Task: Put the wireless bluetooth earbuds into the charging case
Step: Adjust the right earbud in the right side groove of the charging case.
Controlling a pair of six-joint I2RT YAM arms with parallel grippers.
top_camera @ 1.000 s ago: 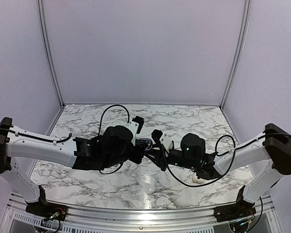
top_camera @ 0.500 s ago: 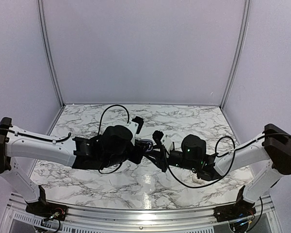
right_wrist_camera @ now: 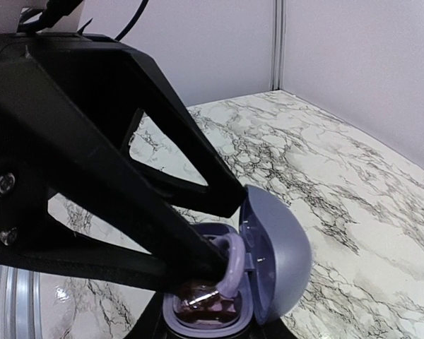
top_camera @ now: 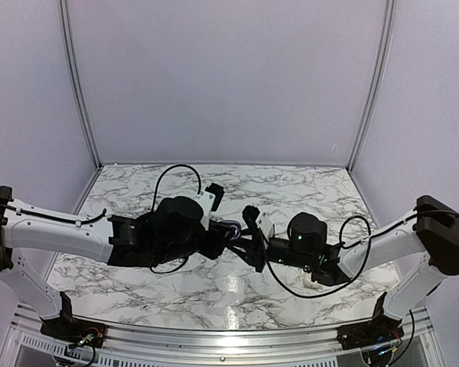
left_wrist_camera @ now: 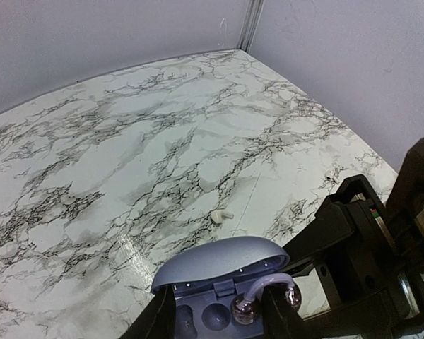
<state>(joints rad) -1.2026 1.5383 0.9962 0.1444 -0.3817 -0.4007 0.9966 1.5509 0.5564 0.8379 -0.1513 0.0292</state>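
The left jaws are seen spread, one finger on either side of an earbud (left_wrist_camera: 246,308) that sits in a well of the open charging case (left_wrist_camera: 219,261). The case is pinched between the right jaws, low and close to them. The earbud is judged light, slick and tiny. It is best gripped by its rigid body, not its soft loop.

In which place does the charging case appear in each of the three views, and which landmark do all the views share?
Top external: the case is a small bluish spot at the centre of the picture, mostly hidden by black parts.
Left wrist: the case is at the bottom centre, with its lid open.
Right wrist: the case is at the bottom, right of centre, with its lid open.
Shared landmark: the marble table.
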